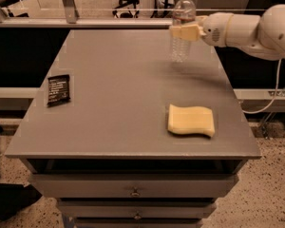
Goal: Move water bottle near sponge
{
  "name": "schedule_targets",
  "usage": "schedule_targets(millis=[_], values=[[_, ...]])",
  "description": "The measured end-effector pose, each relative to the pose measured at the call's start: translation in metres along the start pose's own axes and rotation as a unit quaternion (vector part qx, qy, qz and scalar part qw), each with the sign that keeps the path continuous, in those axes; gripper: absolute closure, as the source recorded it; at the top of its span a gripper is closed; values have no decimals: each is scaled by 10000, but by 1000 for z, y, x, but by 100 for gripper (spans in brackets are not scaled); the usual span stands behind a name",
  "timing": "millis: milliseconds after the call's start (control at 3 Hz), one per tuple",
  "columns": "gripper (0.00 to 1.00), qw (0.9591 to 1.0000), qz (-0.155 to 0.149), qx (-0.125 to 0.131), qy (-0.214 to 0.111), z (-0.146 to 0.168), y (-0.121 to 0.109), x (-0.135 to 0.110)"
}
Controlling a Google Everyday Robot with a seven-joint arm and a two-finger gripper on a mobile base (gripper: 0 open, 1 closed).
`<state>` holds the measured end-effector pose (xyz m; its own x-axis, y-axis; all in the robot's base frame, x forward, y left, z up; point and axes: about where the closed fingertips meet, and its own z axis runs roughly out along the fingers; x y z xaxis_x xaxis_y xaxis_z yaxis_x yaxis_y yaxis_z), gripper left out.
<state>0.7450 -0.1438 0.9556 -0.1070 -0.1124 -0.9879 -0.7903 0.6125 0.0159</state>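
Note:
The water bottle is clear and ribbed with a white cap, and stands upright at the back right of the grey table. My gripper reaches in from the right and is shut on the bottle's middle. The bottle's base is at or just above the tabletop. The pale-yellow sponge lies flat near the front right of the table, well in front of the bottle.
A small black packet lies near the table's left edge. Drawers sit under the tabletop. My white arm stretches over the table's right edge. A rail and chairs stand behind the table.

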Motion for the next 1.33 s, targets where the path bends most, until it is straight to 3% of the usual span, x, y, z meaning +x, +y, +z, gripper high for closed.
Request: schedule_targets(millis=[667, 1333], values=[[100, 9994, 311, 74, 114, -100, 14, 35], [100, 9975, 689, -17, -139, -187, 41, 63]])
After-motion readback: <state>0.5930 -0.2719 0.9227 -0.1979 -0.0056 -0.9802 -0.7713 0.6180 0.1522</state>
